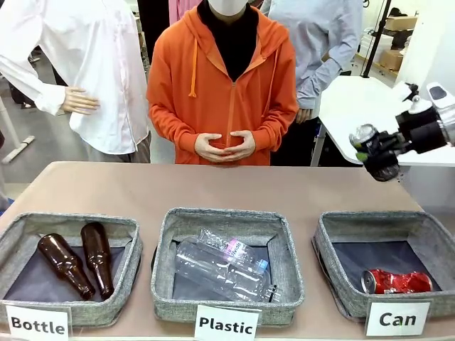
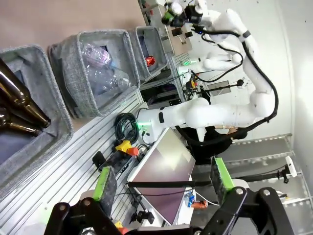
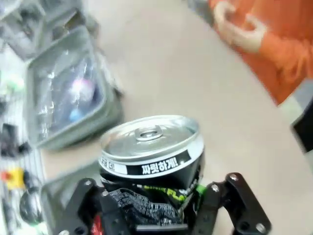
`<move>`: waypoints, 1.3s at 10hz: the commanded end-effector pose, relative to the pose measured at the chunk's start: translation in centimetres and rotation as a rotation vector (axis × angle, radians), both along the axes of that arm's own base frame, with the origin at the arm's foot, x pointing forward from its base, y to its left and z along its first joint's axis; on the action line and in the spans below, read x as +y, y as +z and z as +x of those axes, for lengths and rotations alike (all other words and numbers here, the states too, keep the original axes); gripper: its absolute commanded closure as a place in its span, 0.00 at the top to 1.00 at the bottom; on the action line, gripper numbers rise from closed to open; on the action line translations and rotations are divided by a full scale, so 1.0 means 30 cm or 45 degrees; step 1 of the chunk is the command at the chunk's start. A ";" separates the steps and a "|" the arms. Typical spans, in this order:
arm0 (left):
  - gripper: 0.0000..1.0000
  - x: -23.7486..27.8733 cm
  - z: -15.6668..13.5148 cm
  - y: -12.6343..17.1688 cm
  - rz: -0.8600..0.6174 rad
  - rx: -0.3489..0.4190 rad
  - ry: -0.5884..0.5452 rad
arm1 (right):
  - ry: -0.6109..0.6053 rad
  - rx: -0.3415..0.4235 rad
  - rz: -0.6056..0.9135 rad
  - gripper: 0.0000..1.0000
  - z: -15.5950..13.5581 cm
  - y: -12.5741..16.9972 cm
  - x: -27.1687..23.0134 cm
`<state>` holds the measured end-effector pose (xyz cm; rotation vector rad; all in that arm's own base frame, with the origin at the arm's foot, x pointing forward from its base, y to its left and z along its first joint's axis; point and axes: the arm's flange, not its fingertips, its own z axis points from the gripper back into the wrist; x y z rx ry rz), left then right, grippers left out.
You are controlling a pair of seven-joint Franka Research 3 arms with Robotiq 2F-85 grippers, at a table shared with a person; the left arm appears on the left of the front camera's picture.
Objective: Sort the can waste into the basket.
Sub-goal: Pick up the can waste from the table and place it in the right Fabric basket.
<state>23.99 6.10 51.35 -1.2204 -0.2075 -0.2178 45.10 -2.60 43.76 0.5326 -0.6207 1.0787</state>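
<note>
Currently the right tool (image 1: 371, 151) is clamped on the black can (image 3: 149, 156), its crumpled body pinched between the green pads and the silver top standing clear above them in the right wrist view. In the front view the tool hangs in the air at about 3 o'clock of the frame, up and beyond the far rim of the Can basket (image 1: 334, 273), which sits at 4 to 5 o'clock behind its white "Can" label (image 1: 397, 319). The red can (image 1: 397, 281) already lies on that basket's dark base. The left tool (image 2: 164, 183) is spread wide and holds nothing, parked off the worktop (image 1: 234, 188) edge. The person's hands (image 1: 224, 146) are folded at 12 o'clock, well clear. Judgement on the step: carry, then drop. To do it well, bring the can toward the robot until it is over the open middle of the Can basket, not over the rim; lower before parting the pads so it does not bounce out or off the red can. The grip is on dented metal, so slip is possible; avoid sudden wrist rolls.
</note>
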 end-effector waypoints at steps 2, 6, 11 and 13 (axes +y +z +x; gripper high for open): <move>1.00 -0.009 -0.004 0.006 -0.028 0.005 -0.001 | 0.440 0.263 -0.606 0.00 -0.200 -0.055 0.075; 1.00 -0.009 -0.004 0.006 -0.028 0.005 -0.001 | 0.731 0.333 -0.753 0.00 -0.300 -0.121 0.071; 1.00 -0.009 -0.004 0.006 -0.028 0.005 -0.001 | 0.636 0.365 -0.803 0.55 -0.308 -0.158 0.096; 1.00 -0.009 -0.004 0.006 -0.028 0.005 -0.001 | 0.572 0.367 -0.786 1.00 -0.293 -0.166 0.104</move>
